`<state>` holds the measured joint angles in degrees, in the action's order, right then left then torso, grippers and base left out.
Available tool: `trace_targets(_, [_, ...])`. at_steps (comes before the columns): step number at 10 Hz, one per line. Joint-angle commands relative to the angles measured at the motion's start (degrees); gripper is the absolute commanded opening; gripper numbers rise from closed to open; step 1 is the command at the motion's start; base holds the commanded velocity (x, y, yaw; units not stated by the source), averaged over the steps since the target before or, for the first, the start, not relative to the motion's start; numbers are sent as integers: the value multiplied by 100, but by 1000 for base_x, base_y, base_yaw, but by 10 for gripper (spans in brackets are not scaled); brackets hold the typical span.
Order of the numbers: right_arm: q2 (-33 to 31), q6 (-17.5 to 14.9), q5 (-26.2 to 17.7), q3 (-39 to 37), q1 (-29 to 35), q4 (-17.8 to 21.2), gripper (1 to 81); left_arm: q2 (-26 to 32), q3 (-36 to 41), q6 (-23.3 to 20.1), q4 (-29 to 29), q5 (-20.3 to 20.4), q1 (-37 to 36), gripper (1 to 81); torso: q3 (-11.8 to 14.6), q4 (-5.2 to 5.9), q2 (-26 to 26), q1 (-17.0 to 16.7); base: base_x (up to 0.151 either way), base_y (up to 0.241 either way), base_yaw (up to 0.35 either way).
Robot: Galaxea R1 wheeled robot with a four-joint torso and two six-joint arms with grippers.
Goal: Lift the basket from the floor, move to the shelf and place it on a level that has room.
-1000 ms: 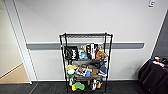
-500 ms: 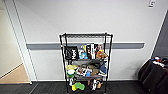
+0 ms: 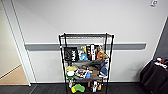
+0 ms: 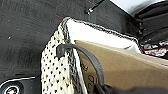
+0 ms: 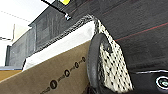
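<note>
Jaws on both arms sit at the basket's (image 4: 56, 72) dark loop handles (image 5: 93, 62), though I cannot tell whether they are clamped. It hangs above the carpet floor (image 4: 22, 32), a cardboard box (image 4: 125, 67) inside adding weight. Soft woven walls likely sag; the handles suit lifting. Ahead, the shelf's (image 3: 85, 62) top level (image 3: 85, 35) looks free.

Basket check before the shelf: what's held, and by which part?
The basket, seemingly by its dark loop handles, one at each end; the end effectors themselves can't be made out.
</note>
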<state>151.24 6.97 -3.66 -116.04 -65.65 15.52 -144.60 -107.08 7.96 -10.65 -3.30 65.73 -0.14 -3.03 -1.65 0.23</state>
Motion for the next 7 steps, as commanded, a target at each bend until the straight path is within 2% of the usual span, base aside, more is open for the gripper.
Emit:
trace_targets(1, [49, 59, -206, 206, 645, 57, 10, 36, 240, 21, 2, -144, -645, 10, 0, 0, 0, 0, 95, 0, 0])
trace_targets(7, [41, 59, -118, 241, 556, 57, 10, 19, 240, 13, 2, -144, -645, 10, 0, 0, 0, 2, 99, 0, 0])
